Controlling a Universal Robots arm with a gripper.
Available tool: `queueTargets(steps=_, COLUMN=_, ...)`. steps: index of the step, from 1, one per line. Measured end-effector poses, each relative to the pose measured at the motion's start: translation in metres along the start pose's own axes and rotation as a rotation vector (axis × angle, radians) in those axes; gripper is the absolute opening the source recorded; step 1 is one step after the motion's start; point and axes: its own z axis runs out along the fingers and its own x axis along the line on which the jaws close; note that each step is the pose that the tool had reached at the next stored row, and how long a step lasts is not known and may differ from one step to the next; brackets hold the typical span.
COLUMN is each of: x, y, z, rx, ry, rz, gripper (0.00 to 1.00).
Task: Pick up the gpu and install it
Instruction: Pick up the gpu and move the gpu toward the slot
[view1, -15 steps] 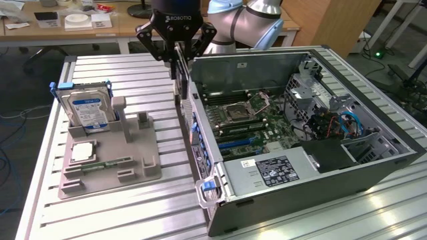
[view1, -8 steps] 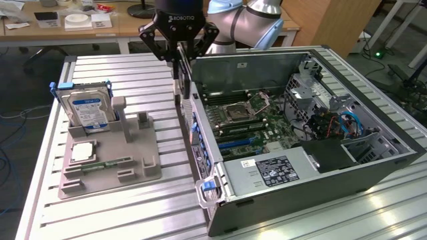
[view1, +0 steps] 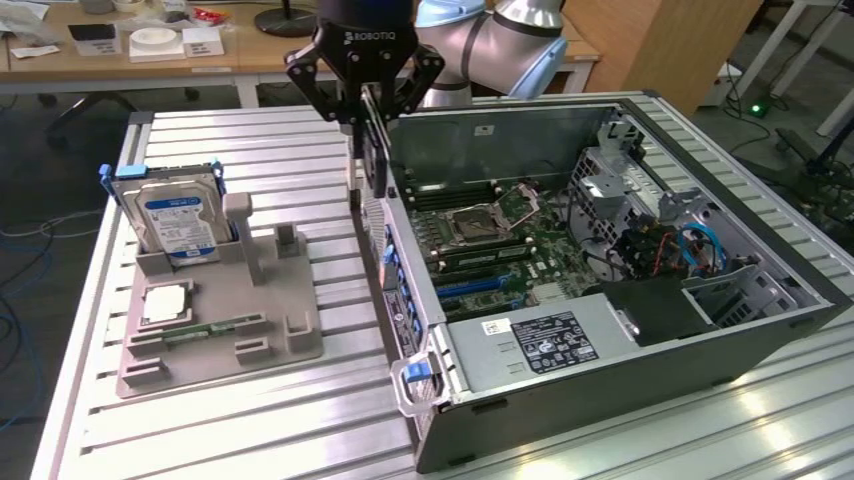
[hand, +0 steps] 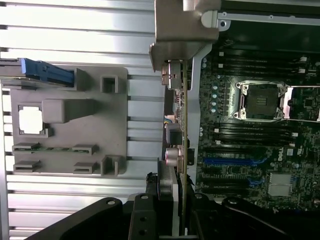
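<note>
My gripper (view1: 370, 108) hangs over the open computer case's (view1: 747, 330) wall nearest the grey fixture, shut on the gpu (view1: 375, 150). The card is thin and dark and hangs upright, edge-on, just above that wall's rim. In the wrist view the gpu (hand: 183, 120) runs as a thin edge from between my fingers (hand: 165, 192) out to its silver metal bracket (hand: 185, 30). It lies along the border between the slatted table and the motherboard (hand: 240, 175). A blue slot (hand: 235, 161) lies on the board close to the card.
A grey fixture (view1: 220, 310) on the exterior view's left holds an upright blue-labelled hard drive (view1: 174, 220), a silver chip (view1: 167, 303) and a green memory stick (view1: 214, 327). Inside the case are the processor socket (view1: 487, 215), a power supply (view1: 561, 340) and cables (view1: 681, 245).
</note>
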Motion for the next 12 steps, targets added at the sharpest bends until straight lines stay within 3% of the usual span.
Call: queueTargets(steps=12, x=-0.0096, y=-0.0002, z=0.0003, rx=0.0001, ry=0.0001, rz=0.002, gripper=0.28)
